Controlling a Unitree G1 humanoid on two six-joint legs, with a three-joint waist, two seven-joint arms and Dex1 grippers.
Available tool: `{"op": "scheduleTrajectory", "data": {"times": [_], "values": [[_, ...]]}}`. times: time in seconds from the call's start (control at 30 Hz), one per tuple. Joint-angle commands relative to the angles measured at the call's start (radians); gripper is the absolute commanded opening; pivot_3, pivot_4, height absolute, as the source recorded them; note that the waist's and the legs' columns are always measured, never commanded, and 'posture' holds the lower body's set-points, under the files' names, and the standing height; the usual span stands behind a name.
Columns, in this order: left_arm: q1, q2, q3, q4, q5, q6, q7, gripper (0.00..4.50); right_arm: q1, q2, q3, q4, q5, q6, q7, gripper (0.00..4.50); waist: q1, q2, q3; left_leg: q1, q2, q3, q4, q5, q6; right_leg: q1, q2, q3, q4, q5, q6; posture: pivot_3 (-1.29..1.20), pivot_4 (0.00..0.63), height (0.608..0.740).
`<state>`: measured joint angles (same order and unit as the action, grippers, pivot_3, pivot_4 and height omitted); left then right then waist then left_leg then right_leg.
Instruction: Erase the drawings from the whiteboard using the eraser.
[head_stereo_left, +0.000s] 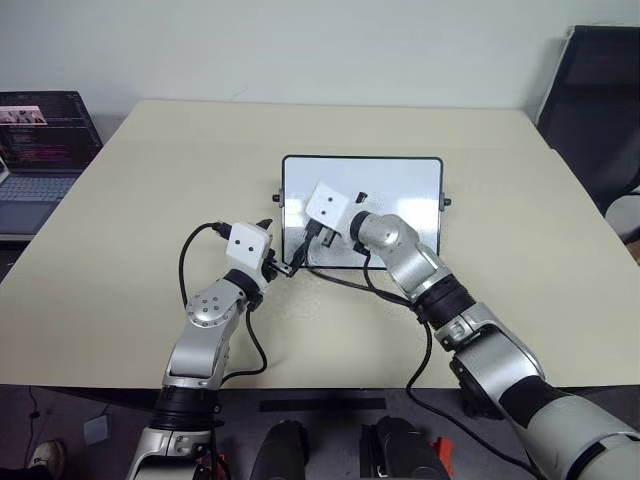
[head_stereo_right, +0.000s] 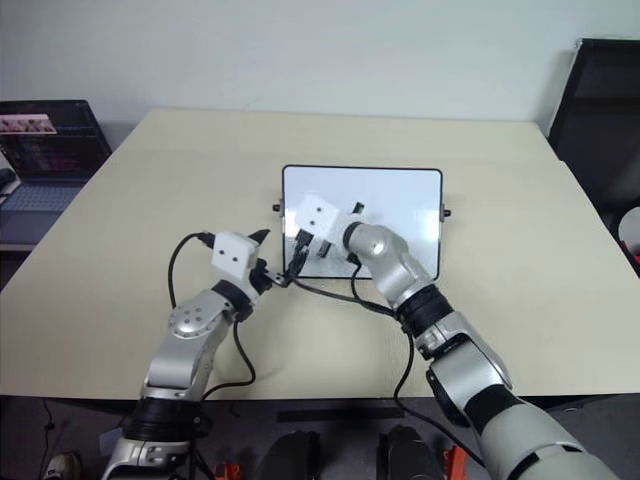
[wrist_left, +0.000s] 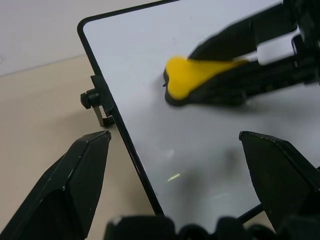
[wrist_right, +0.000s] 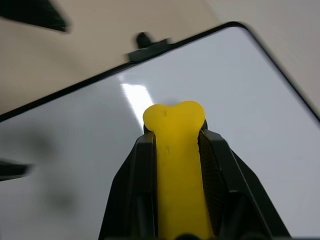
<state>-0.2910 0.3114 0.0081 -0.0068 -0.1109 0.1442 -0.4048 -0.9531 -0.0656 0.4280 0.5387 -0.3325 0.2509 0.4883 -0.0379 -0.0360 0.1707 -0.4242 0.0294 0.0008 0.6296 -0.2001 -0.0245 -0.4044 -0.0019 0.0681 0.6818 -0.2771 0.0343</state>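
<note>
The right claw (wrist_right: 175, 145) grips the small yellow eraser (wrist_right: 176, 165), pressing it on the glossy black-framed whiteboard (head_stereo_left: 400, 190) lying on the beige counter (head_stereo_left: 150, 200), while the left claw (wrist_left: 175, 165) gapes released at the board's corner.

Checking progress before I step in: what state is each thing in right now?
Whiteboard: flat on the table, a small dark mark still visible at the eraser's edge.
Eraser: clamped in the right gripper, resting on the board near its left edge.
Right gripper: shut on the eraser.
Left gripper: open, straddling the board's left edge, holding nothing.
Laptop: open, screen lit, beside the table.
</note>
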Motion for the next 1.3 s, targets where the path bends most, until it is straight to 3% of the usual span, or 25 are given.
{"op": "scheduleTrajectory", "data": {"times": [0.03, 0.13, 0.57, 1.03, 1.3], "values": [[-0.001, 0.002, 0.014, -0.037, -0.006, -0.018, 0.004, 4.5, 0.023, -0.004, 0.008, -0.03, 0.003, 0.067, 0.049, 0.87, 0.0, 0.0, 0.0, 0.0, 0.0, 0.0, 0.0, 0.0, 0.0, 0.0, 0.0, 0.0, 0.0, 0.0, 0.0, 0.0, 0.15, 0.74], [0.0, 0.002, 0.016, -0.037, -0.006, -0.019, 0.006, 4.5, 0.024, -0.005, -0.001, -0.041, 0.003, 0.076, 0.046, 0.87, 0.001, 0.0, 0.0, 0.0, 0.0, 0.0, 0.0, 0.0, 0.0, 0.0, 0.0, 0.0, 0.0, 0.0, 0.0, 0.0, 0.15, 0.74], [-0.016, -0.002, 0.007, -0.037, -0.005, -0.008, 0.004, 4.5, -0.089, 0.01, -0.091, 0.095, 0.0, -0.059, -0.205, 0.87, 0.004, 0.0, 0.0, 0.0, 0.0, 0.0, 0.0, 0.0, 0.0, 0.0, 0.0, 0.0, -0.001, 0.0, 0.0, 0.0, 0.15, 0.74], [-0.002, 0.0, 0.006, -0.044, -0.004, -0.01, 0.001, 4.5, 0.014, -0.01, 0.02, -0.005, -0.009, 0.044, 0.048, 0.87, 0.003, 0.0, 0.0, 0.0, 0.0, 0.0, 0.0, 0.0, 0.0, 0.0, 0.0, 0.0, 0.0, 0.0, 0.0, 0.0, 0.15, 0.74], [-0.012, 0.0, 0.004, -0.027, -0.005, -0.019, -0.005, 4.5, -0.061, -0.011, -0.054, 0.081, -0.011, -0.026, -0.131, 0.87, 0.005, 0.0, 0.0, 0.0, 0.0, 0.0, 0.0, 0.0, 0.0, 0.0, 0.0, 0.0, 0.0, 0.0, 0.0, 0.0, 0.15, 0.74]]}}
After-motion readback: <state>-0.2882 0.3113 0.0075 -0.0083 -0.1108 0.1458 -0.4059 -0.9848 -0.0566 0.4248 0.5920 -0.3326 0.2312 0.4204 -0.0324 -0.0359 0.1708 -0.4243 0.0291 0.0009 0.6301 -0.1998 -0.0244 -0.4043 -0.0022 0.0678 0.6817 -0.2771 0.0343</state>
